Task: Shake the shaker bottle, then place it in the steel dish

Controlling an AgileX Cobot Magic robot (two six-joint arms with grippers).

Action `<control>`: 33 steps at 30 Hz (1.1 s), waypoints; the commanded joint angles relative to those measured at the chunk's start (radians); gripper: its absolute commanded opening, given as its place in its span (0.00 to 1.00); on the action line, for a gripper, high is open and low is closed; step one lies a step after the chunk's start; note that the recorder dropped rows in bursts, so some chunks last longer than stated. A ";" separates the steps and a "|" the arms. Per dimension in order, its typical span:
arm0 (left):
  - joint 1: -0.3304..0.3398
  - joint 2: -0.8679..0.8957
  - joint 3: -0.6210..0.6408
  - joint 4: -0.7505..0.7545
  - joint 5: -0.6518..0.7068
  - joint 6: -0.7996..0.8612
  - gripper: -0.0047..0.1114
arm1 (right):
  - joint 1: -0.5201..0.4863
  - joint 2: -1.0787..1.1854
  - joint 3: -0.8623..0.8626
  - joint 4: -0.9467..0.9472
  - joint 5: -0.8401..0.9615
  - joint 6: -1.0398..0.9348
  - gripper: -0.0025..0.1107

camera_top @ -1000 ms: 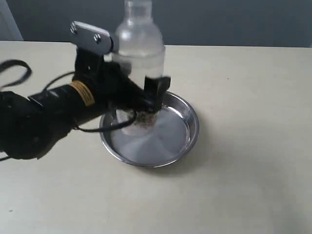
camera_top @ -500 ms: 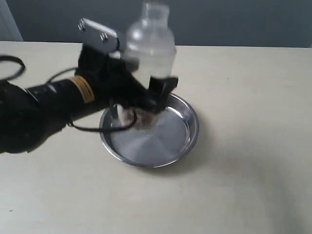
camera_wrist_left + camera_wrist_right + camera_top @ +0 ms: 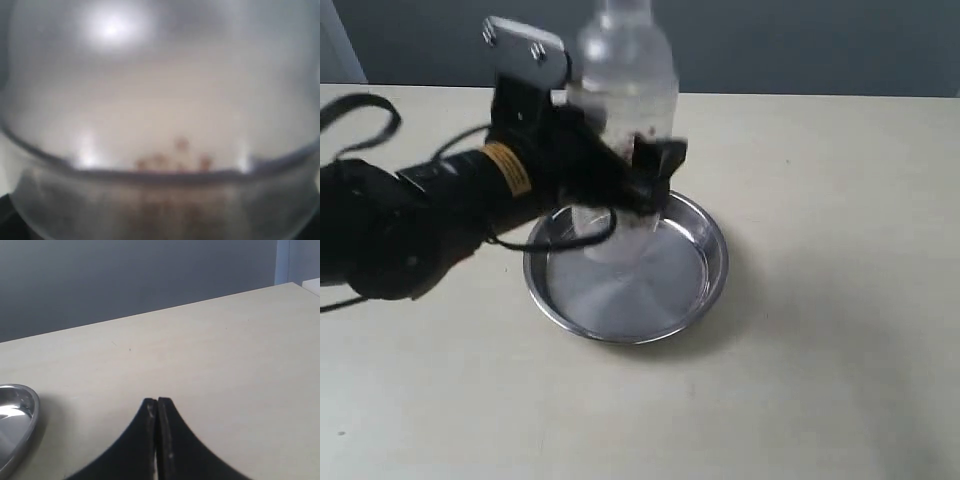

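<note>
In the exterior view my left gripper (image 3: 620, 185) is shut on the shaker bottle (image 3: 625, 70), holding it upright in the air above the steel dish (image 3: 705, 285). The bottle is frosted and blurred, and brown granules float inside it. The left wrist view is filled by the bottle's wall (image 3: 160, 100), with a few brown granules (image 3: 172, 157) showing; the fingers are hidden there. My right gripper (image 3: 157, 402) is shut and empty over bare table, with the dish's rim (image 3: 22, 415) off to one side. It does not show in the exterior view.
The cream table (image 3: 840, 200) carries only the dish. A dark grey wall (image 3: 800, 40) runs behind its far edge. My left arm and its black cable (image 3: 360, 130) cover the left part of the table.
The bottle has jerked up again while still gripped; its granules have been thrown from the bottom up into the body. The left arm shifted with it.
</note>
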 commanded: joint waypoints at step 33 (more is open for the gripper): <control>0.029 0.039 0.026 0.049 0.031 -0.095 0.04 | 0.004 -0.005 0.002 0.000 -0.011 0.000 0.02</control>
